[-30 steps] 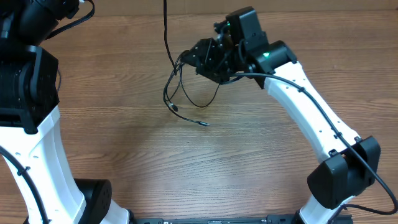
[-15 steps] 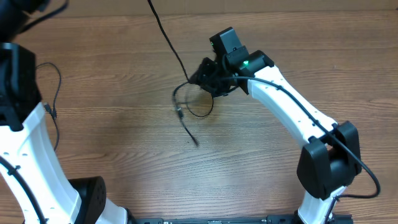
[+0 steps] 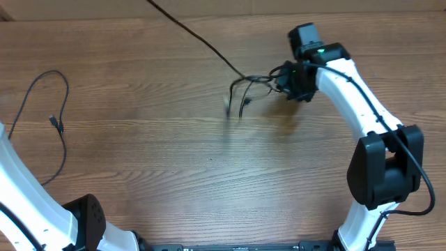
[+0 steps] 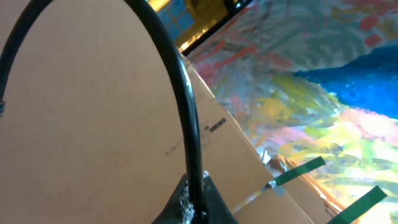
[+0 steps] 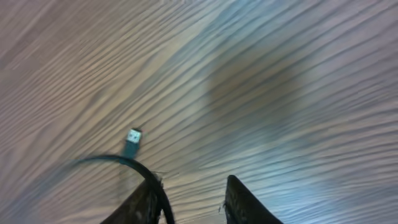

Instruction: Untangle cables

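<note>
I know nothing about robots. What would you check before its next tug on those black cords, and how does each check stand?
1. Left hand pinching a cord: ok.
2. Right hand firmly on the tangle: cannot tell; gap between its fingers, blurred view.
3. Tangle pulled apart: not ok; loops bunched beside that hand.
4. Loose cable lying apart on the left: ok.
5. Straight cord running off the top edge, free of snags: cannot tell.

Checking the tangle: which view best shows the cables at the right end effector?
Overhead: the cables show as loops beside the right end effector. Right wrist catches one blurred strand and a plug; left wrist, one cord.
</note>
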